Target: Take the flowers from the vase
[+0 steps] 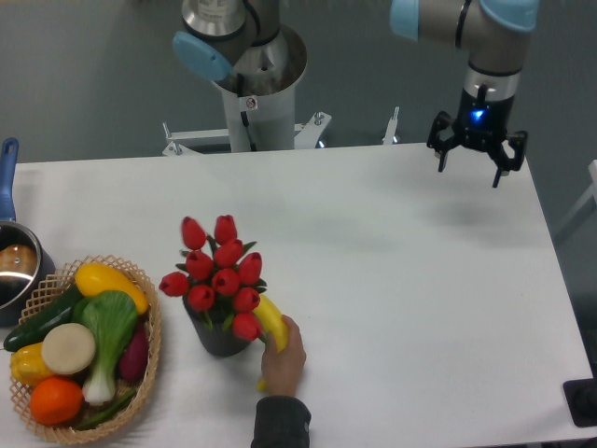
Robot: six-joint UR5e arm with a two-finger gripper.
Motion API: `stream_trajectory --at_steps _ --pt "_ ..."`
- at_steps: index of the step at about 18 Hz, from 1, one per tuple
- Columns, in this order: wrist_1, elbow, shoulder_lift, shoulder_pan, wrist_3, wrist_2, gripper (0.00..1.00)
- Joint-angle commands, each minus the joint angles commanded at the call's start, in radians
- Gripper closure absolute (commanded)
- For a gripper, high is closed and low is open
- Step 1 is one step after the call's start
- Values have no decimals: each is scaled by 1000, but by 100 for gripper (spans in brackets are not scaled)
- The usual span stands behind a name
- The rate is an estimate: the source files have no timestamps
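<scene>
The flowers [216, 273], a bunch of red closed tulip heads with green leaves, stand in the vase [216, 337], a short dark grey cylinder on the white table left of centre. My gripper [470, 159] hangs open and empty above the table's far right corner, far from the vase, its dark fingers spread wide. A person's hand [283, 359] presses a yellow banana [271, 326] against the vase's right side.
A wicker basket [147, 359] of vegetables and fruit sits at the front left. A blue-handled metal pot [13, 262] is at the left edge. The arm's base [250, 89] stands behind the table. A black block [582, 402] lies at the right front corner.
</scene>
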Motion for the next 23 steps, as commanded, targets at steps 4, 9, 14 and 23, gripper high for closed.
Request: stream_trajectory --at_steps 4,9,14,23 --pt "-3 -78 54 -8 -49 -222 0" --pt "-3 -98 80 -20 -161 -468 0" --pt "-3 -114 86 -112 -167 -531 0" --pt "-6 -95 -15 -274 -167 -632 0"
